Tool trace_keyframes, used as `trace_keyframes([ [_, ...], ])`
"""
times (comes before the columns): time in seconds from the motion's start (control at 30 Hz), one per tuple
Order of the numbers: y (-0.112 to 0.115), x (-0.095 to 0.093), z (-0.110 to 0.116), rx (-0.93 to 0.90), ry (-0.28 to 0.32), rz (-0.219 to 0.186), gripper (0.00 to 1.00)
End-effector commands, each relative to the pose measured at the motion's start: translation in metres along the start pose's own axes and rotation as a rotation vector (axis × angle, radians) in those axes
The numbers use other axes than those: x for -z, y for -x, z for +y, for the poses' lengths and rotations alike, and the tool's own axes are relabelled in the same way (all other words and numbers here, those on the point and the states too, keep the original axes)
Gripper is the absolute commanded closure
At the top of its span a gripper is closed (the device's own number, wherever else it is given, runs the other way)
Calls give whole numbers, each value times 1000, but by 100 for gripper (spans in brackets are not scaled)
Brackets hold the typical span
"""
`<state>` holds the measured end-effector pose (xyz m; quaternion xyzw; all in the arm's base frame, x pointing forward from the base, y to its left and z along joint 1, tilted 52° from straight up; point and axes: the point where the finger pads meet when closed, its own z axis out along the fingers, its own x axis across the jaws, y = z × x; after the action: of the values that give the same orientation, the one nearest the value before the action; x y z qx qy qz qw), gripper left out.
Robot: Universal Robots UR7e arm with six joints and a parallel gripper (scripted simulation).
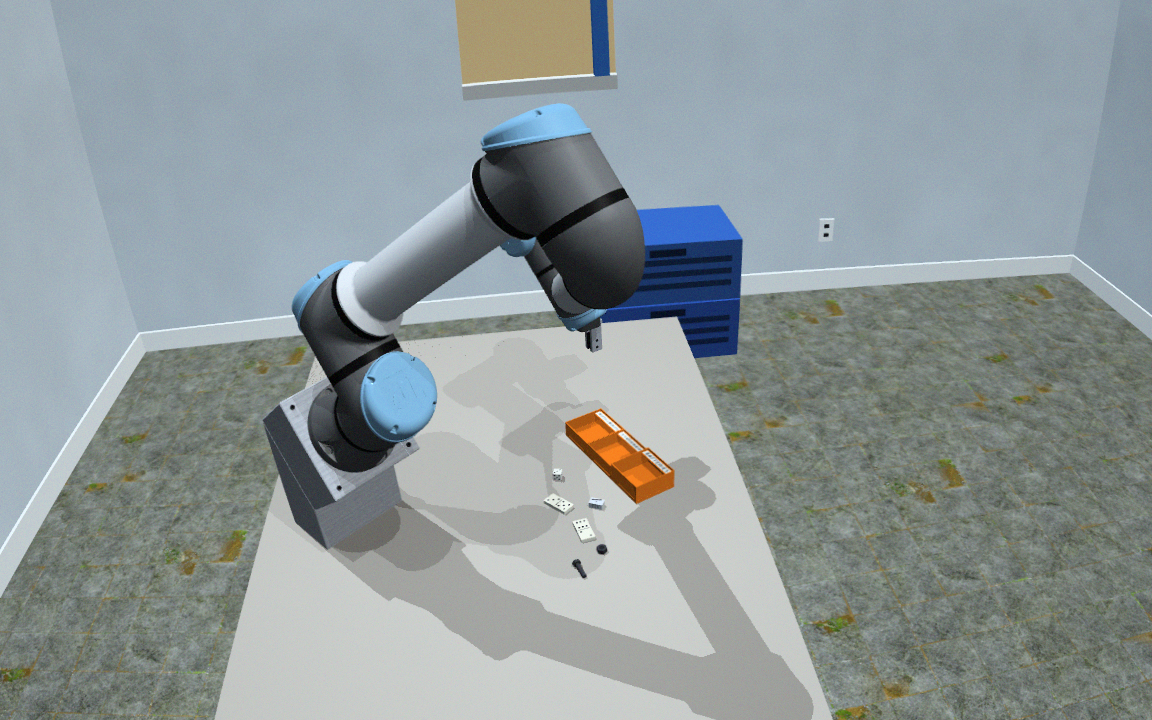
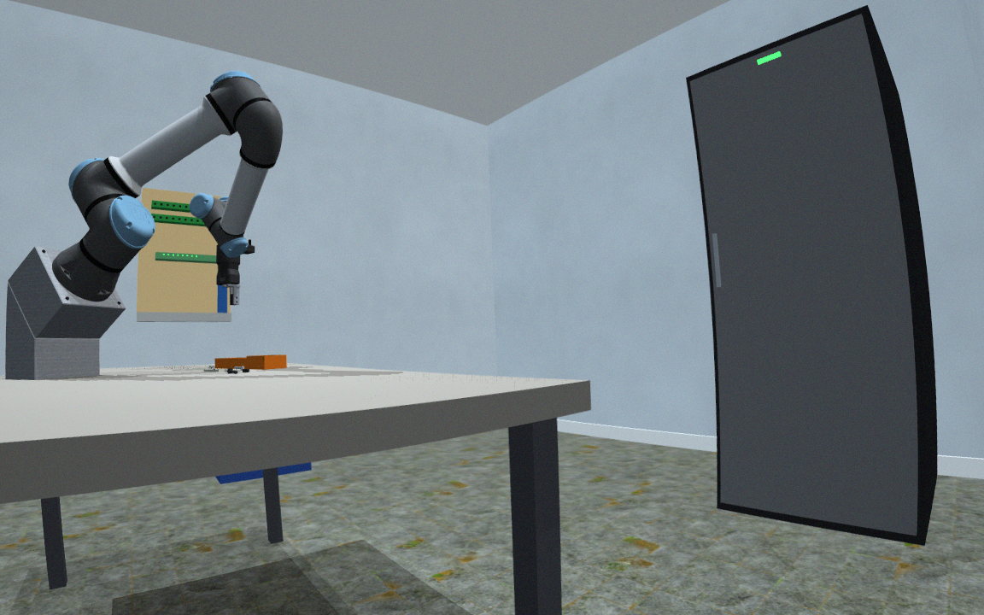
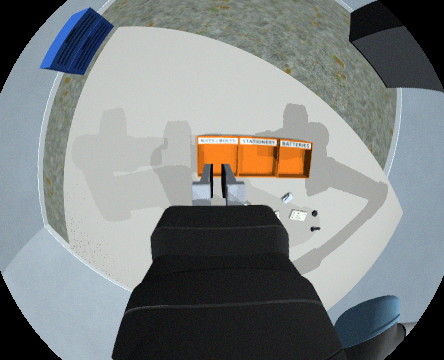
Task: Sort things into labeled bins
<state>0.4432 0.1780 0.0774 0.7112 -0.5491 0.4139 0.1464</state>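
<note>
My gripper (image 1: 593, 344) (image 2: 233, 298) (image 3: 217, 174) hangs high above the table, over the far end of the orange three-compartment bin (image 1: 652, 488) (image 2: 265, 360) (image 3: 258, 166). Its fingers stand a narrow gap apart and nothing shows between them. The bin's labels read nuts+bolts, stationery and batteries. On the table in front of the bin lie a white die (image 1: 556, 473), two white dominoes (image 1: 558, 503) (image 1: 584, 530), a small grey clip-like piece (image 1: 596, 503), a black nut (image 1: 601, 548) and a black bolt (image 1: 578, 566). In the wrist view the fingers hide part of the nuts+bolts compartment.
The arm's grey base block (image 1: 329, 483) stands at the table's left side. A blue cabinet (image 1: 692, 268) stands on the floor behind the table's far edge. A dark tall cabinet (image 2: 809, 290) stands off to one side of the room.
</note>
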Motion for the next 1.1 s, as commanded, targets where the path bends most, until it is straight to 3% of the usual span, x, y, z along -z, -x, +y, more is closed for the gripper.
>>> trace_keyframes([
  [0.0, 1, 0, 1, 2, 6, 1, 69],
  [0.07, 1, 0, 1, 2, 6, 1, 69],
  [0.1, -6, -5, 6, -50, 8, 1, 38],
  [1.07, -155, -114, 102, -818, 28, 16, 38],
])
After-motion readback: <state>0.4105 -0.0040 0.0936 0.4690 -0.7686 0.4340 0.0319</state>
